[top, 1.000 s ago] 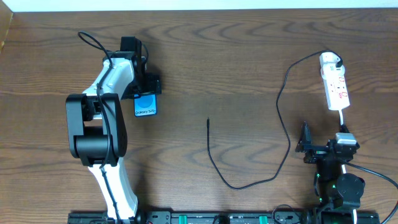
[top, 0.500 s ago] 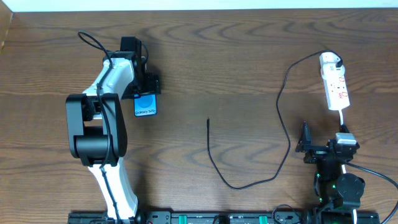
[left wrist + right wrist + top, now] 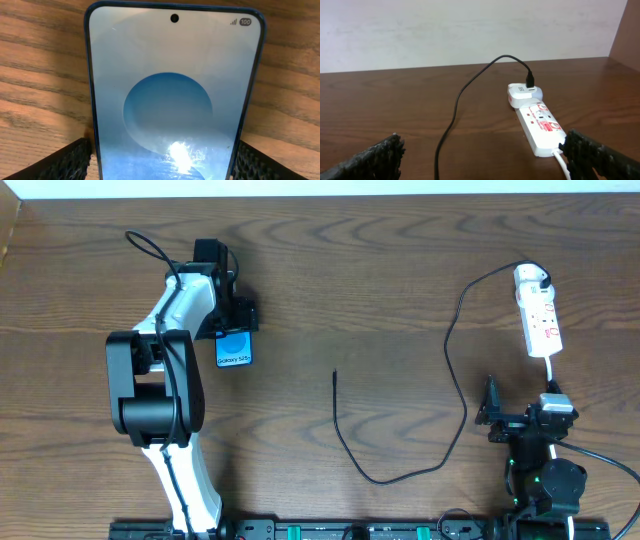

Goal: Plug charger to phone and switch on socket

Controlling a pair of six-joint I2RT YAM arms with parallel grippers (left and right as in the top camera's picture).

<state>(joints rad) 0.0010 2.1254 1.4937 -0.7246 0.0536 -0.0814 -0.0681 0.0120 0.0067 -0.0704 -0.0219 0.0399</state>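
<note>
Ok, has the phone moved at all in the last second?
No. In the overhead view the phone lies exactly where it did, the same gap left of the charger tip on the table.

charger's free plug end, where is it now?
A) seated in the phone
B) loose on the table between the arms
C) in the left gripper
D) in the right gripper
B: the charger ends in a loose tip on the bare table, well apart from the phone that the left gripper straddles, and outside the open right gripper.
</note>
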